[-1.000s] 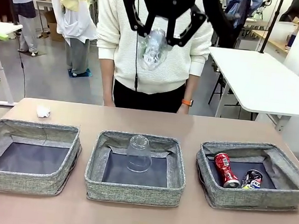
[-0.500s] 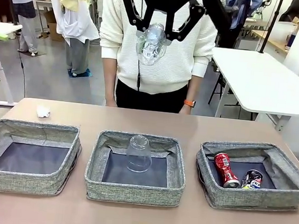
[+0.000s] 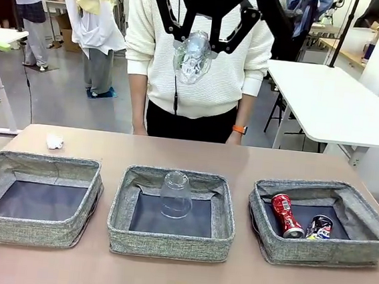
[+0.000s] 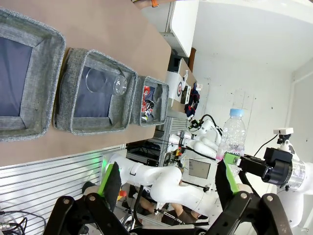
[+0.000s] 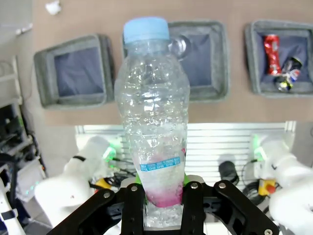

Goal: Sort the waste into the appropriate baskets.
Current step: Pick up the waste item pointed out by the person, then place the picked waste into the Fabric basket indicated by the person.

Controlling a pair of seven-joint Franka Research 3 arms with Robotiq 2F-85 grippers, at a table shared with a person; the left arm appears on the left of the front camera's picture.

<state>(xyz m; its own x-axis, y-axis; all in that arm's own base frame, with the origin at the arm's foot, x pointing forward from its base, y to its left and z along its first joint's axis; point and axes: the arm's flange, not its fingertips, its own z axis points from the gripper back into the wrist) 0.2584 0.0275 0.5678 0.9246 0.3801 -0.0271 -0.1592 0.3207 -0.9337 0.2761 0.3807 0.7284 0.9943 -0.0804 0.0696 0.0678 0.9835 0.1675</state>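
Note:
High above the middle basket [image 3: 166,244], my right gripper [image 3: 198,47] is shut on the clear bottle [image 3: 192,56]. From the right wrist, the bottle [image 5: 154,122] stands between the fingers, blue cap up and pink label low. An upturned clear cup [image 3: 176,194] lies in the middle basket. The right basket [image 3: 320,252] holds a red soda can [image 3: 286,215] and a dark crushed can [image 3: 320,227]. The left basket [image 3: 26,230] has nothing in it. A white paper wad [image 3: 54,142] lies on the table behind it. My left gripper [image 4: 168,181] is open, far from the baskets.
A person in a white sweater [image 3: 200,96] stands at the table's far edge, right behind the raised bottle. The brown table [image 3: 176,275] has a bare strip in front of the baskets. A white table [image 3: 334,102] stands at the back right.
My right gripper has lifted the bottle slightly higher. The things in the baskets and on the table have not moved.

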